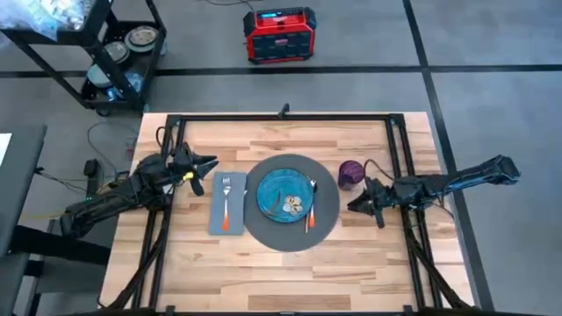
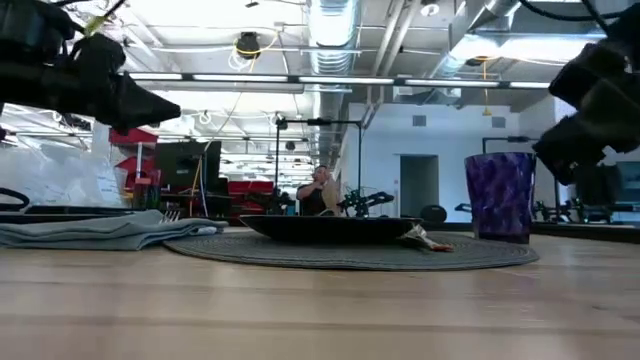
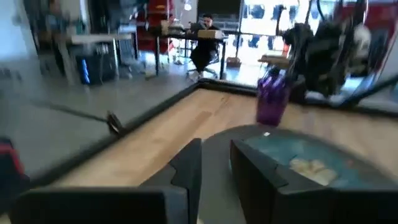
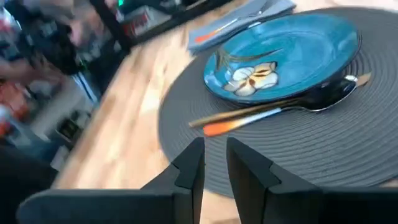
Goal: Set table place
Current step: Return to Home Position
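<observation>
Hanging clear of the setting on both sides: left fingers (image 3: 215,165) off the desk (image 1: 263,272) just beside the napkin (image 1: 217,215)'s outer edge, right fingers (image 4: 215,158) above bare wood near the cup (image 1: 351,172) and aimed at the mat (image 1: 290,237). Both pairs are slightly spread with a narrow gap and grip nothing. That fits a park/return-home step, not a grasp. Place looks complete and sits mid-desk. Plate (image 1: 279,189) is centred on the mat. Fork (image 1: 226,200) lies lengthwise on the napkin, on the left arm's side, and the napkin meets the mat's rim there. Spoon (image 4: 280,109) lies on the mat along the plate's other side, bowl right against the plate rim, orange handle end pointing to the near edge. Cup stands upright just beside the mat's far corner on the right arm's side; can't tell if it touches the mat. The layout makes sense: cutlery flanks the plate, the cup is kept off the mat so it doesn't crowd the spoon, and the arms are held outboard so nothing gets brushed. Judgement: task basically done, only parking left. Main risk is the right arm clipping the cup as it lifts, since the cup is close and light. A person (image 3: 202,46) sits in the room beyond, not involved.
</observation>
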